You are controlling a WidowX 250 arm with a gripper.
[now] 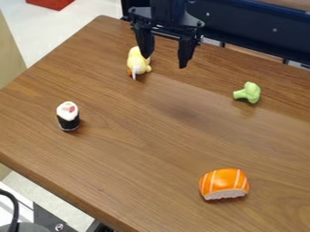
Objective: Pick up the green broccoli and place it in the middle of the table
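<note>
Finding the gripper [164, 62] spread open and empty near the yellow toy [138, 62], which lies toward the far edge of the table [127, 158], we judge the work barely begun, with no grasp made and all handling left.

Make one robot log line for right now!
claw: open, empty | nearest: yellow toy | others: sushi roll, broccoli, orange sushi | surface: wooden table

1. Shot from above the tabletop [121, 167], across from the claw [164, 62].
2. Angled downward at a slant, toward the claw and beneath it.
3. Framed at middle range, wide around the claw.
</note>
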